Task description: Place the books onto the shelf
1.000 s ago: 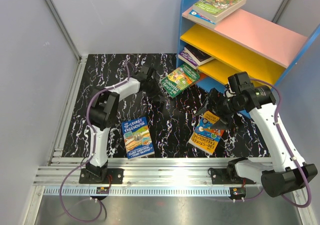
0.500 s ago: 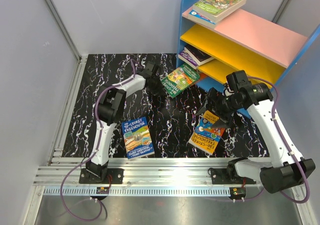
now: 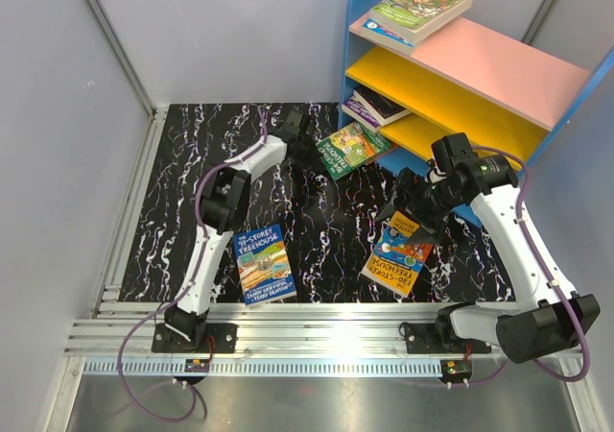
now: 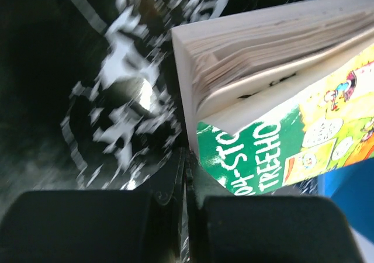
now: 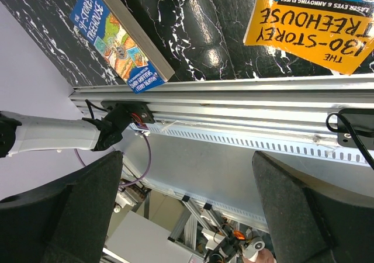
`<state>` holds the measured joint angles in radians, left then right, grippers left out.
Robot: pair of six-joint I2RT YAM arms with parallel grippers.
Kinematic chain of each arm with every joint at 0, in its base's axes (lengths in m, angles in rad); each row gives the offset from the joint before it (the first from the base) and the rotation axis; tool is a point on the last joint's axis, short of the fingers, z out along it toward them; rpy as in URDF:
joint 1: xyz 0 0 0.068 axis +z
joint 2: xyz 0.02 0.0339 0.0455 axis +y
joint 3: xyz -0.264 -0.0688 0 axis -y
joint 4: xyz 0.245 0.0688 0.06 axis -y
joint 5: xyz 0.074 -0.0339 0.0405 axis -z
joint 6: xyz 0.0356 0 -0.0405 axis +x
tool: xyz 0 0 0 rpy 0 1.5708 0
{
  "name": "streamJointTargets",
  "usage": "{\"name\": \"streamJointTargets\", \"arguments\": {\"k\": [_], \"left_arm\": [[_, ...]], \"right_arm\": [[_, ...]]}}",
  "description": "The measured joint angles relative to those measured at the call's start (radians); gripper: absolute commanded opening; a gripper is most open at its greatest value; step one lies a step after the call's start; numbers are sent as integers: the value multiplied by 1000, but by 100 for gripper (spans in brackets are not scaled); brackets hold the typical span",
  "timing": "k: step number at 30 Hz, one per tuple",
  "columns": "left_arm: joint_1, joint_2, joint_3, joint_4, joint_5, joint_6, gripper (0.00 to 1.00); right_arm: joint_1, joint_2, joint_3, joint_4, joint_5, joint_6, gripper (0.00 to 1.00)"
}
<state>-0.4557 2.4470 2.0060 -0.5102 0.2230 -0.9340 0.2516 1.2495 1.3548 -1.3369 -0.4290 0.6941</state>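
A green book (image 3: 351,149) (image 4: 280,152) lies slanted on the black table in front of the shelf (image 3: 480,62). My left gripper (image 3: 305,152) (image 4: 186,158) is shut, its tips pressed against the green book's left corner with nothing between them. An orange book (image 3: 401,250) (image 5: 312,23) lies near the right arm; my right gripper (image 3: 405,204) (image 5: 187,158) hangs above it, wide open and holding nothing. A blue book (image 3: 263,263) (image 5: 114,38) lies at the front left. Two books (image 3: 422,8) are stacked on the pink top board, and a dark one (image 3: 376,106) rests on a yellow board.
The black marbled table top (image 3: 192,163) is boxed in by grey walls (image 3: 58,115) on the left and back. An aluminium rail (image 3: 317,331) with both arm bases runs along the near edge. The blue shelf frame stands close behind the right arm.
My left gripper has closed and reached farther back and right, nudging the green book a little toward the shelf. The right arm has barely shifted and stays open.
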Motion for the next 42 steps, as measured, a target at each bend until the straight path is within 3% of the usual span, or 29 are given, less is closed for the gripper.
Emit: {"name": "streamJointTargets", "arguments": {"k": [9,25,38,42], "left_arm": [[-21,106,182,-18,1,-66,4],[-93,108,206,86,-11,-291,0],[-104,162,325,247,-29,-397,0],[-110,171,292,258,-30,-393,0]], "right_arm": [[-14,11,0,0,0,-10,100],[-36,14,0,0,-2,-32,100],[-50,14,-16,0,-7,-55,100],[-58,14,-16,0,-6,-68,100]]}}
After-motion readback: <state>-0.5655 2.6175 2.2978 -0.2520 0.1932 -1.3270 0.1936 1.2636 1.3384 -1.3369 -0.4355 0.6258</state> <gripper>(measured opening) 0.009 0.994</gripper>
